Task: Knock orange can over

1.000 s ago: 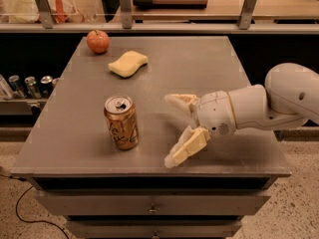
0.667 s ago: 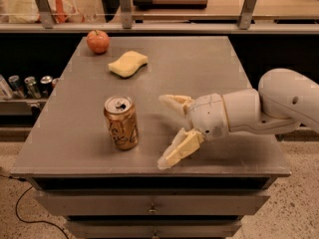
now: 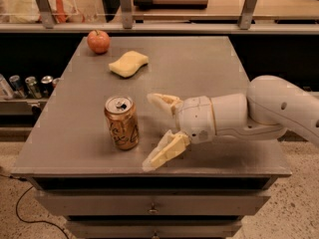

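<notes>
Orange can (image 3: 121, 122), upright near the front edge of the tabletop (image 3: 199, 68): thin-walled, slick, possibly opened and light, so it is best pushed high on its side. The tool (image 3: 149, 132), fingers spread apart, is held low over the tabletop's front, just beside the can.

I see a grey counter (image 3: 209, 68) with drawers (image 3: 149, 209) under its front edge, standing on a pale speckled floor (image 3: 299, 208). A black cable (image 3: 18, 209) loops on the floor at the left. Behind the counter runs a rail (image 3: 199, 28) with metal posts (image 3: 248, 6), and beyond it a wooden top (image 3: 284, 4). Silver cans (image 3: 31, 86) stand on a low dark shelf at the left. The light is warm and dim. My claw (image 3: 148, 132) hangs over the counter's front, fingers spread.
</notes>
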Controlling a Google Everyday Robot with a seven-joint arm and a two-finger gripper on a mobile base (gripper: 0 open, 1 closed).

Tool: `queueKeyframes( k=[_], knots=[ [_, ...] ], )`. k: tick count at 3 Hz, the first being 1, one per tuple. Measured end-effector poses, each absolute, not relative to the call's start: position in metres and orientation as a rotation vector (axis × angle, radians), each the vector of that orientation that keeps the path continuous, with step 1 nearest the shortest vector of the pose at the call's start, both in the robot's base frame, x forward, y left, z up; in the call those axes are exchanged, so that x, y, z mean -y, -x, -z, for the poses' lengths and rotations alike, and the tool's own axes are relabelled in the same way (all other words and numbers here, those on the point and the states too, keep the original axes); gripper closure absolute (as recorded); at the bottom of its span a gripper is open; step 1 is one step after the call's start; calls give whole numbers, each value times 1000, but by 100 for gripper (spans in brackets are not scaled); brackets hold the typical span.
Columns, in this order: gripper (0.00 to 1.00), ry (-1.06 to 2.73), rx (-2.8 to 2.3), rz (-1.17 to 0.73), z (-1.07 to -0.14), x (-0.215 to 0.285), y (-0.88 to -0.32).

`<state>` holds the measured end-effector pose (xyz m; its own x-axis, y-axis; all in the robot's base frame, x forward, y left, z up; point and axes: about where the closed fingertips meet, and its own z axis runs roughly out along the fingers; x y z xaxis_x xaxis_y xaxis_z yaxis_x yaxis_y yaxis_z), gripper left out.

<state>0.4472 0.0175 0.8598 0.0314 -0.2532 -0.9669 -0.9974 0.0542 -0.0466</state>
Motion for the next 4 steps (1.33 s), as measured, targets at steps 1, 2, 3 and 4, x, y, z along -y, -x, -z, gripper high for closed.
queueKeyframes(
  k=[1, 2, 3, 4],
  knots=[
    [0, 1354, -1381, -1027, -855, -31, -447],
    [0, 1349, -1373, -1040, -853, -39, -450],
    [0, 1347, -1344, -1049, -857, -52, -453],
    [0, 1346, -1342, -1052, -857, -53, -453]
  ],
)
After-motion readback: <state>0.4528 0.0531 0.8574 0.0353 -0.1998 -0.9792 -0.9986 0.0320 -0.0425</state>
